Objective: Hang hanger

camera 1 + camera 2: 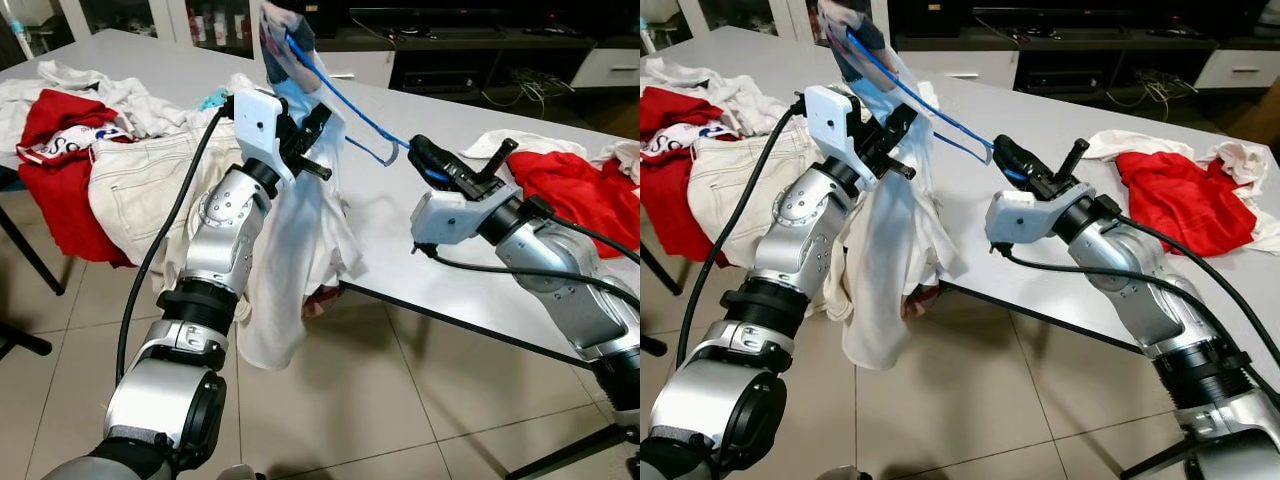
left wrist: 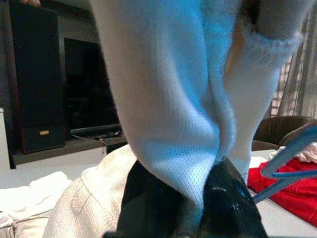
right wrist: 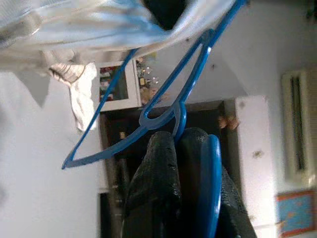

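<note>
Hanger (image 1: 340, 100) clamped in R gripper (image 1: 432, 162), L gripper (image 2: 190, 198) pinching white shirt (image 1: 300, 260)

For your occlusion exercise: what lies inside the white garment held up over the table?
The blue hanger runs up into the white garment; its hook sits in the right gripper. The hanger's far end is covered by cloth.

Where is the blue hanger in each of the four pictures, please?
Left eye view: blue hanger slants from the raised white garment down to the right gripper.
Right eye view: same slant, upper centre.
Left wrist view: one corner at the right edge.
Right wrist view: centre, hook between the fingers.
Shared landmark: the white garment.
</note>
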Tool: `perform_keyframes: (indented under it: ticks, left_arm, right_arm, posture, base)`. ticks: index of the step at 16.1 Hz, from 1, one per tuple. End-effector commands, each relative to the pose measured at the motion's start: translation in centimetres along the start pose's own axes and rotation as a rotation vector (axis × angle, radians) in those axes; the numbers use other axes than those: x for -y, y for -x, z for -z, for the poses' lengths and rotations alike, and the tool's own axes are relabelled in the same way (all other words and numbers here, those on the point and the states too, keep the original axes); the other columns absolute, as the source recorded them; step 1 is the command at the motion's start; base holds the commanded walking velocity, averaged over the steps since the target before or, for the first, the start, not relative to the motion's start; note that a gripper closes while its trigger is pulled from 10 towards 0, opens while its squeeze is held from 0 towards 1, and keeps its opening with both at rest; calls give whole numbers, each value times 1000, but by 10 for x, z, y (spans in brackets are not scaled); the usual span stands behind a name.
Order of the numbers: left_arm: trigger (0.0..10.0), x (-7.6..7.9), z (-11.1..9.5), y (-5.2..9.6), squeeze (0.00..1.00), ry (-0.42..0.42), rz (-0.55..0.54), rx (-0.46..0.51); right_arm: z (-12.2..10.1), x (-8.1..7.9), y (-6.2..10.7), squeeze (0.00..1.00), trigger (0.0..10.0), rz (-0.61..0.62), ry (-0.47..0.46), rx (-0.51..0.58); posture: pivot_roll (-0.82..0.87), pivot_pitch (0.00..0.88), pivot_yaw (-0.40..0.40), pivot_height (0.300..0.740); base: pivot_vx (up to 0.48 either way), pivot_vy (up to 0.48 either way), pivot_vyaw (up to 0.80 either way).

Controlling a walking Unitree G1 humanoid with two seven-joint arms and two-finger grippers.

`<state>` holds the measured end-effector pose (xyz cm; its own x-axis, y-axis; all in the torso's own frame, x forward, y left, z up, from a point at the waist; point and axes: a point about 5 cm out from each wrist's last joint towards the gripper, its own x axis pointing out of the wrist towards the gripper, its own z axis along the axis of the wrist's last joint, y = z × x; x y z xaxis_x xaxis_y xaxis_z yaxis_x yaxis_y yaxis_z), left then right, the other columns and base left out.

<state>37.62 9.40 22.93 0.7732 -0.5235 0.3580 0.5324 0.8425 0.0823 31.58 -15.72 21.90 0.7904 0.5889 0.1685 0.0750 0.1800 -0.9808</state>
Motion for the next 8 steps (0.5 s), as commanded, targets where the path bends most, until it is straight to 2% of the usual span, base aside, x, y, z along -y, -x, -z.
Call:
perform_keyframes:
  ticks: [1, 2, 4, 6, 8]
  left_arm:
    - [10000, -1, -1, 2, 0, 1, -1, 2]
    - [10000, -1, 0, 3, 0, 3, -2, -4]
    - [10000, 0, 2, 5, 0, 3, 0, -13]
    - [10000, 3, 6, 7, 0, 1, 17, -31]
    - [10000, 6, 7, 6, 0, -10, 38, -39]
  right_arm:
    - [6, -4, 4, 0, 10000, -16, 58, -17]
    - [14, -27, 12, 0, 10000, -91, 68, -53]
    - [18, -45, 19, 0, 10000, -142, 86, -71]
    - [25, -60, 23, 0, 10000, -183, 115, -108]
    - [33, -64, 24, 0, 10000, -186, 135, -155]
  posture:
    - [-63, 0, -4, 740]
    - [-60, 0, -6, 740]
    - [-59, 0, -4, 740]
    - [-64, 0, 0, 740]
    - [-64, 0, 1, 740]
  base:
    - [0, 0, 0]
    - [0, 0, 0]
    - [0, 0, 0]
    - [0, 0, 0]
    - [0, 0, 0]
